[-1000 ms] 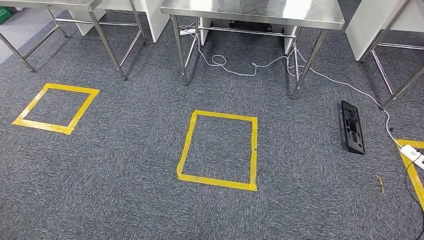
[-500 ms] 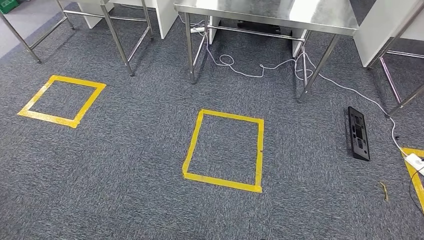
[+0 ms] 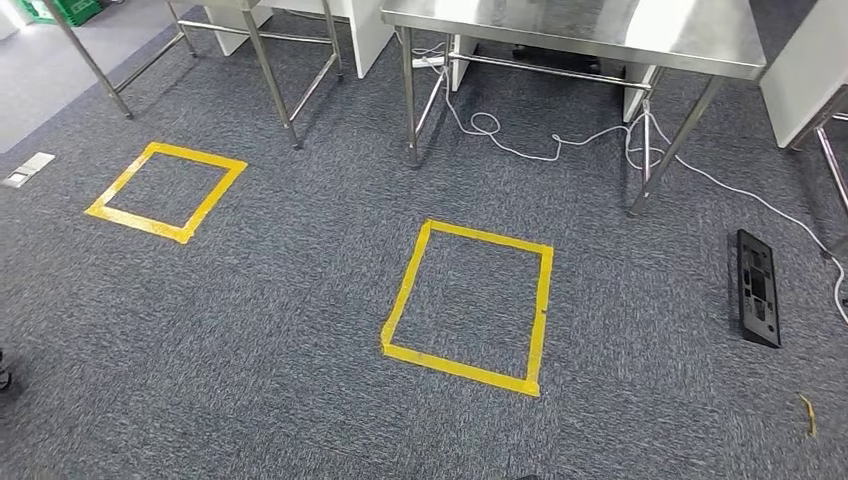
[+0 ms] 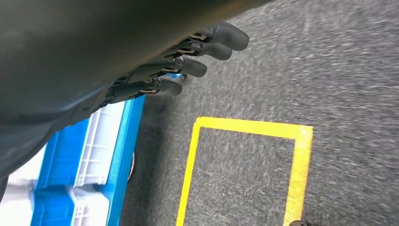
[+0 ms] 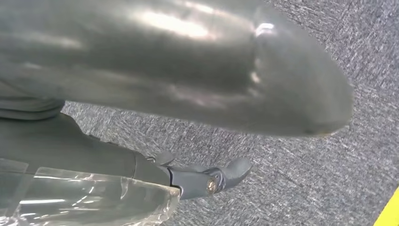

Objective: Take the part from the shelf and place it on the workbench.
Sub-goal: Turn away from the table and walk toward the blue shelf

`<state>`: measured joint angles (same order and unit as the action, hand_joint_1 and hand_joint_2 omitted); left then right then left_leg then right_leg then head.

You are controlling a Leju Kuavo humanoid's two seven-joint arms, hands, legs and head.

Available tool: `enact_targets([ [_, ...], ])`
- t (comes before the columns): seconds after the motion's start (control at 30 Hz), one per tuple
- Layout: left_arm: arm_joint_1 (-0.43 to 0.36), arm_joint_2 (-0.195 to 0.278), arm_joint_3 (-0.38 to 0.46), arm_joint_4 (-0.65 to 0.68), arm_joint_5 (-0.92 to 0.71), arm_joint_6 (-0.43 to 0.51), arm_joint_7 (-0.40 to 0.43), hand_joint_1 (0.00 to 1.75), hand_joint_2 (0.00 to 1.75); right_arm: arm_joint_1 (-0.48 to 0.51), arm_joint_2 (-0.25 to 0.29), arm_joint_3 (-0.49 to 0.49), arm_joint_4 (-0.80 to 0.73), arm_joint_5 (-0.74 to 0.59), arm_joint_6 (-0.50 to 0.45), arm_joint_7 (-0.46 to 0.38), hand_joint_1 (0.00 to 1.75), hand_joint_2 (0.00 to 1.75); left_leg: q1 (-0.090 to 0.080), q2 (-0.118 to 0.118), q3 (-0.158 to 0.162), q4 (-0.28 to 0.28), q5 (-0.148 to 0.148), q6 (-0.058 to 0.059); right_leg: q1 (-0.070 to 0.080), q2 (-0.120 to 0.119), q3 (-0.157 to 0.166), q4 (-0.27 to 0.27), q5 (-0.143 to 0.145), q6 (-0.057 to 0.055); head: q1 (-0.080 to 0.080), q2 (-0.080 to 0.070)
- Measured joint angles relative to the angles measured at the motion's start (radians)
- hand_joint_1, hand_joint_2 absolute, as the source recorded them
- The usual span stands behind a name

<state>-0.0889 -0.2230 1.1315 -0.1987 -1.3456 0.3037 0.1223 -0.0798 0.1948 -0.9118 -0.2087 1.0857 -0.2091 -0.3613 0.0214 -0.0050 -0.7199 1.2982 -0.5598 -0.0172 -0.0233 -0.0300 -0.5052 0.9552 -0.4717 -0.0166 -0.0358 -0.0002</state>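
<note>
Part, if that is the clear-wrapped thing point(image 5: 84, 197) against my right robot hand point(image 5: 188, 176), lies just under its thumb; whether I clamp it I cannot tell. My left robot hand point(image 4: 188, 61) hangs apart and empty, a blue crate point(image 4: 94, 155) beside it. A loose hold could let it slip while walking. The head view gives me the steel bench point(image 3: 600, 30) ahead; the wrist views give carpet.

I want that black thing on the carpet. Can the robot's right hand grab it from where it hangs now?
Probably not. The black panel lies flat on the carpet well ahead, while the right hand hangs by the robot's side.
</note>
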Motion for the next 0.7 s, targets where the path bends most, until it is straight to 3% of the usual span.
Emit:
enact_targets([
  [0.03,0.000,0.000,0.000,0.000,-0.001,0.000,0.000,0.00,0.00,0.000,0.000,0.000,0.000,0.000,0.000,0.000,0.00,0.00,0.001,0.005,0.022,-0.045,0.030,0.001,0.000,-0.007,0.002,0.000,-0.002,0.000,0.000,0.000],
  [0.1,-0.001,0.001,-0.003,0.000,-0.006,0.000,0.001,0.00,0.00,0.000,0.002,-0.001,0.000,0.000,0.002,-0.002,0.00,0.00,-0.003,0.039,0.098,-0.195,0.098,0.010,0.005,-0.021,0.009,0.001,-0.008,0.005,0.000,0.000],
  [0.13,-0.002,0.002,-0.005,0.000,-0.008,0.000,0.000,0.00,0.00,-0.001,0.002,-0.002,0.000,0.000,0.002,-0.002,0.00,0.00,-0.006,0.052,0.128,-0.252,0.117,0.016,0.009,-0.028,0.011,0.001,-0.011,0.010,0.001,0.000],
  [0.2,-0.003,0.003,-0.010,0.000,-0.011,0.000,0.000,0.00,0.00,-0.001,0.003,-0.003,0.000,0.000,0.004,-0.002,0.00,0.00,-0.014,0.059,0.145,-0.292,0.125,0.027,0.017,-0.043,0.014,0.001,-0.017,0.020,0.004,0.000],
  [0.27,-0.002,0.002,-0.014,0.000,-0.014,0.001,-0.001,0.00,0.00,-0.003,0.004,-0.003,0.000,0.000,0.005,-0.002,0.00,0.00,-0.015,0.036,0.145,-0.299,0.130,0.039,0.018,-0.055,0.015,0.002,-0.021,0.030,0.005,0.000],
  [0.33,-0.002,0.000,-0.018,0.000,-0.019,0.004,-0.003,0.00,0.00,-0.005,0.005,-0.004,0.000,-0.001,0.006,-0.001,0.00,0.00,-0.012,0.016,0.150,-0.313,0.140,0.055,0.017,-0.031,-0.003,0.046,-0.050,0.031,0.008,0.000],
  [0.43,-0.002,-0.003,-0.025,0.000,-0.028,0.009,-0.006,0.00,0.00,-0.004,0.004,-0.008,0.000,-0.002,0.008,0.001,0.00,0.00,-0.012,-0.016,0.148,-0.318,0.146,0.066,0.012,0.019,-0.099,0.241,-0.135,0.020,0.014,0.000],
  [0.47,-0.001,-0.004,-0.026,0.000,-0.031,0.011,-0.007,0.00,0.00,-0.002,0.004,-0.009,0.000,-0.003,0.008,0.001,0.00,0.00,-0.013,-0.029,0.147,-0.318,0.147,0.066,0.011,0.023,-0.125,0.288,-0.148,0.023,0.015,0.000],
  [0.5,0.000,-0.005,-0.027,0.000,-0.034,0.012,-0.009,0.00,0.00,-0.001,0.004,-0.010,0.000,-0.004,0.009,0.002,0.00,0.00,-0.013,-0.042,0.146,-0.318,0.147,0.066,0.010,0.025,-0.133,0.299,-0.144,0.030,0.016,0.000],
  [0.53,0.001,-0.006,-0.029,0.000,-0.037,0.013,-0.012,0.00,0.00,0.000,0.004,-0.011,0.000,-0.005,0.010,0.002,0.00,0.00,-0.013,-0.056,0.146,-0.317,0.148,0.065,0.009,0.028,-0.120,0.267,-0.123,0.040,0.017,0.000],
  [0.6,0.001,-0.009,-0.035,0.000,-0.043,0.017,-0.021,0.00,0.00,-0.001,0.003,-0.012,0.000,-0.006,0.012,0.002,0.00,0.00,-0.014,-0.082,0.146,-0.313,0.148,0.060,0.002,0.053,-0.057,0.124,-0.059,0.058,0.018,0.000],
  [0.67,0.001,-0.012,-0.043,0.000,-0.046,0.023,-0.032,0.00,0.00,-0.002,0.003,-0.013,0.000,-0.007,0.015,0.001,0.00,0.00,-0.017,-0.102,0.142,-0.306,0.146,0.049,-0.002,0.078,-0.016,0.026,-0.021,0.054,0.018,0.000],
  [0.7,0.001,-0.013,-0.045,0.000,-0.048,0.024,-0.036,0.00,0.00,-0.003,0.004,-0.014,0.000,-0.007,0.017,0.000,0.00,0.00,-0.018,-0.109,0.138,-0.304,0.146,0.043,0.000,0.082,-0.012,0.014,-0.016,0.046,0.019,0.000],
])
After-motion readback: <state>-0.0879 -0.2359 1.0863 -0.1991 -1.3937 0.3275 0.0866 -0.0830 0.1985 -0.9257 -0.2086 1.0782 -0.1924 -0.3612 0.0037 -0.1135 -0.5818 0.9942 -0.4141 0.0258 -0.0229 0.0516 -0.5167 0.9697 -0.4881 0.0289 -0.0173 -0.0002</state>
